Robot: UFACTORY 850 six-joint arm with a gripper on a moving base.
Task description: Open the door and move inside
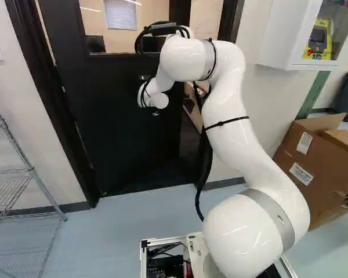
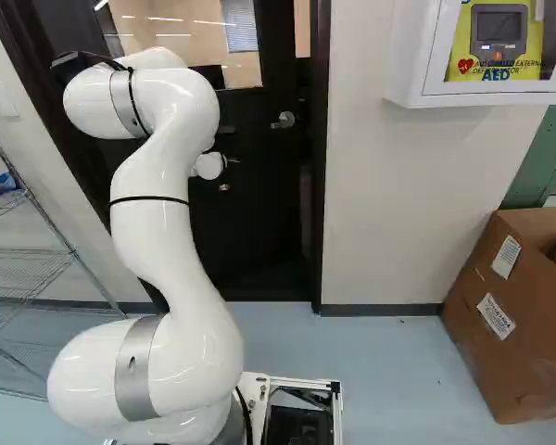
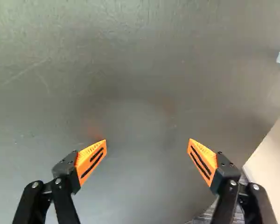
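One black two-finger gripper (image 3: 147, 140), fingers (image 3: 91, 160) wide apart, faces the black windowed door (image 3: 130, 84) ahead. Silver metal handle (image 2: 285, 120) sits right of the white wrist (image 2: 211, 167) in right base view, then the opening (image 1: 191, 110). Ajar; next is likely a push.

The fingers (image 3: 65, 166) are black, their orange pads (image 3: 87, 153) marked with black stripes. Ahead of them, the black door (image 1: 116, 127) has a greyish sheen and faint reddish patches; behind them, the arm (image 1: 232, 133) is glossy white with grey bands.
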